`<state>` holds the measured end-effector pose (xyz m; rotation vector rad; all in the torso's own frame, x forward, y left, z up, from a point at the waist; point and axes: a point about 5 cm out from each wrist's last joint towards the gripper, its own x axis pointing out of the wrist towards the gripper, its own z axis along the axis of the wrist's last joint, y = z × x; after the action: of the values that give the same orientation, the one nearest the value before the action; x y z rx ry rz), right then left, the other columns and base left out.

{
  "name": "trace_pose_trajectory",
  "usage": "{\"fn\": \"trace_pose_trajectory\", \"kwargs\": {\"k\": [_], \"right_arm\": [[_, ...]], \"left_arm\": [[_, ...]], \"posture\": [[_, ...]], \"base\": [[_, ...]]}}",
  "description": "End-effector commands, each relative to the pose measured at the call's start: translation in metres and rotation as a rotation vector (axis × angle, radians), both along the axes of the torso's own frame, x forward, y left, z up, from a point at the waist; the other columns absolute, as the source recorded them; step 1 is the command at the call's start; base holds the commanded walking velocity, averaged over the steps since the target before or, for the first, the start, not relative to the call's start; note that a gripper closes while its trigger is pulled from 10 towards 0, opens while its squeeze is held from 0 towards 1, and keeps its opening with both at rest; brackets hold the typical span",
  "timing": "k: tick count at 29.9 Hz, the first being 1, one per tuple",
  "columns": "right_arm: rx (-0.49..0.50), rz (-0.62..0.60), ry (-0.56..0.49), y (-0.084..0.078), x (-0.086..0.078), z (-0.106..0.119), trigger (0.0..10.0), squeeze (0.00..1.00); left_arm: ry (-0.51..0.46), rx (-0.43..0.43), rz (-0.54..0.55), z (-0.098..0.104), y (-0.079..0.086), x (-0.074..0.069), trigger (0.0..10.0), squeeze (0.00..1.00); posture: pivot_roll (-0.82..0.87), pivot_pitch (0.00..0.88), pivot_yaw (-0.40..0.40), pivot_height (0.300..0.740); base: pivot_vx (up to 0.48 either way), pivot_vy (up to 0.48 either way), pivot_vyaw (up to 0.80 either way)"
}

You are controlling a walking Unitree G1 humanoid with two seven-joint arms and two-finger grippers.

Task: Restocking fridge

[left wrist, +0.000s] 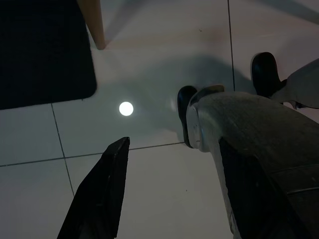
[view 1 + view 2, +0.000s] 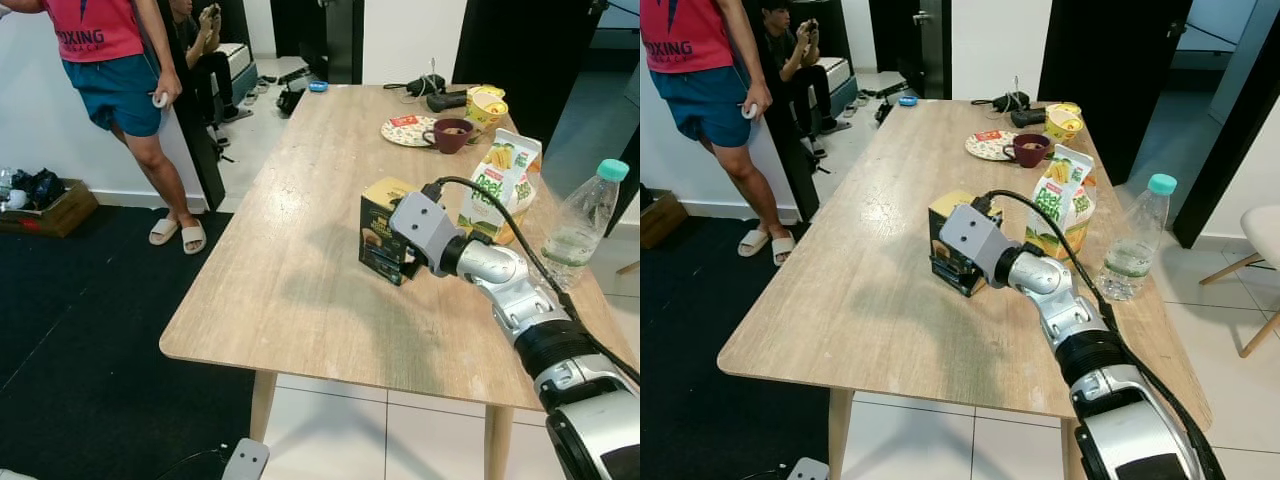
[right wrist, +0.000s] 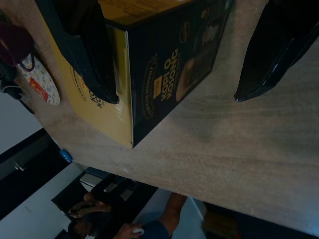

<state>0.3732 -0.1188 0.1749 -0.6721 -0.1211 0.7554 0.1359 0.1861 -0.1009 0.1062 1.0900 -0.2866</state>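
A black and yellow coffee box (image 2: pixel 378 215) stands upright near the middle of the wooden table (image 2: pixel 290 270). My right gripper (image 3: pixel 177 94) is open and straddles the box (image 3: pixel 169 59). One finger (image 3: pixel 84 55) lies along its yellow side, and the other (image 3: pixel 269 55) stands apart from its dark face. My right arm reaches in from the table's near right corner. My left gripper (image 1: pixel 174 194) hangs open over the tiled floor beside my own leg, with nothing between its fingers.
Right of the box stand a green and white carton (image 2: pixel 500 185) and a clear water bottle (image 2: pixel 585 215). A maroon mug (image 2: pixel 450 135), a plate (image 2: pixel 400 130) and a yellow cup (image 2: pixel 488 108) sit at the far end. One person (image 2: pixel 110 70) stands left of the table, another (image 2: pixel 200 40) sits behind.
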Motion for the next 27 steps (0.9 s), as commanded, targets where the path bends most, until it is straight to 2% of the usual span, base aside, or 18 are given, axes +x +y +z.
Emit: {"fn": "trace_pose_trajectory", "kwargs": {"k": [1, 5, 8, 10, 11, 14, 15, 16, 18, 20, 21, 22, 23, 24, 25, 26, 27], "right_arm": [[-0.056, 0.013, 0.014, 0.0001, -0.0023, -0.0044, 9.5, 0.00], [-0.065, 0.019, 0.018, -0.0007, -0.0030, -0.0042, 9.5, 0.00], [-0.072, 0.020, 0.021, -0.0018, -0.0032, -0.0043, 9.0, 0.00], [-0.079, 0.020, 0.021, -0.0026, -0.0032, -0.0045, 9.0, 0.00], [-0.089, 0.022, 0.022, -0.0034, -0.0038, -0.0051, 8.0, 0.00], [-0.099, 0.029, 0.022, -0.0031, -0.0048, -0.0051, 7.5, 0.00], [-0.102, 0.033, 0.022, -0.0029, -0.0052, -0.0049, 6.8, 0.00], [-0.102, 0.033, 0.022, -0.0029, -0.0052, -0.0049, 6.8, 0.00], [-0.110, 0.045, 0.021, -0.0032, -0.0063, -0.0031, 4.9, 0.00], [-0.114, 0.051, 0.019, -0.0034, -0.0066, -0.0021, 4.5, 0.00], [-0.115, 0.055, 0.018, -0.0034, -0.0069, -0.0016, 3.9, 0.00], [-0.117, 0.058, 0.018, -0.0035, -0.0071, -0.0012, 2.4, 0.00], [-0.117, 0.058, 0.018, -0.0035, -0.0071, -0.0012, 2.4, 0.00], [-0.118, 0.061, 0.017, -0.0033, -0.0074, -0.0010, 1.3, 0.00], [-0.118, 0.061, 0.017, -0.0033, -0.0074, -0.0010, 1.3, 0.00], [-0.120, 0.064, 0.017, -0.0032, -0.0077, -0.0010, 0.0, 0.00], [-0.122, 0.066, 0.014, -0.0025, -0.0083, -0.0005, 1.1, 0.00]], "left_arm": [[0.011, 0.005, 0.000, -0.0011, 0.0016, -0.0034, 10.0, 0.00], [0.011, 0.006, -0.001, -0.0010, 0.0017, -0.0033, 10.0, 0.00], [0.012, 0.007, -0.002, -0.0011, 0.0017, -0.0034, 10.0, 0.00], [0.012, 0.007, -0.002, -0.0011, 0.0017, -0.0033, 10.0, 0.00], [0.012, 0.008, -0.002, -0.0011, 0.0017, -0.0034, 10.0, 0.00], [0.012, 0.008, -0.001, -0.0011, 0.0016, -0.0034, 10.0, 0.00], [0.012, 0.008, -0.002, -0.0011, 0.0016, -0.0034, 10.0, 0.00], [0.012, 0.008, -0.002, -0.0011, 0.0016, -0.0034, 10.0, 0.00], [0.012, 0.008, -0.002, -0.0011, 0.0016, -0.0033, 10.0, 0.00], [0.012, 0.009, -0.002, -0.0011, 0.0016, -0.0033, 10.0, 0.00], [0.012, 0.009, -0.002, -0.0011, 0.0016, -0.0033, 10.0, 0.00], [0.012, 0.009, -0.002, -0.0011, 0.0016, -0.0032, 10.0, 0.00], [0.012, 0.009, -0.002, -0.0011, 0.0016, -0.0032, 10.0, 0.00], [0.012, 0.009, -0.002, -0.0011, 0.0017, -0.0033, 10.0, 0.00], [0.012, 0.009, -0.002, -0.0011, 0.0017, -0.0033, 10.0, 0.00], [0.013, 0.009, -0.001, -0.0011, 0.0018, -0.0034, 10.0, 0.00], [0.012, 0.009, -0.002, -0.0011, 0.0017, -0.0033, 10.0, 0.00]], "posture": [[0.05, 0.000, -0.005, 0.740], [0.05, 0.000, -0.005, 0.740], [0.05, 0.000, -0.004, 0.740], [0.05, 0.000, -0.004, 0.740], [0.05, 0.000, -0.004, 0.740], [0.05, 0.000, -0.004, 0.740], [0.05, 0.000, -0.004, 0.740], [0.05, 0.000, -0.004, 0.740], [0.05, 0.000, -0.004, 0.740], [0.05, 0.000, -0.004, 0.740], [0.05, 0.000, -0.004, 0.740], [0.05, 0.000, -0.004, 0.740], [0.05, 0.000, -0.004, 0.740], [0.04, 0.000, -0.003, 0.740], [0.04, 0.000, -0.003, 0.740], [0.04, 0.000, -0.003, 0.740], [0.05, 0.000, -0.003, 0.740]], "base": [[0.000, 0.000, 0.00], [0.000, 0.000, 0.00], [0.000, 0.000, 0.00], [0.000, 0.000, 0.00], [0.000, 0.000, 0.00], [0.000, 0.000, 0.00], [0.000, 0.000, 0.00], [0.000, 0.000, 0.00], [0.000, 0.000, 0.00], [0.000, 0.000, 0.00], [0.000, 0.000, 0.00], [0.000, 0.000, 0.00], [0.000, 0.000, 0.00], [0.000, 0.000, 0.00], [0.000, 0.000, 0.00], [0.000, 0.000, 0.00], [0.000, 0.000, 0.00]]}}
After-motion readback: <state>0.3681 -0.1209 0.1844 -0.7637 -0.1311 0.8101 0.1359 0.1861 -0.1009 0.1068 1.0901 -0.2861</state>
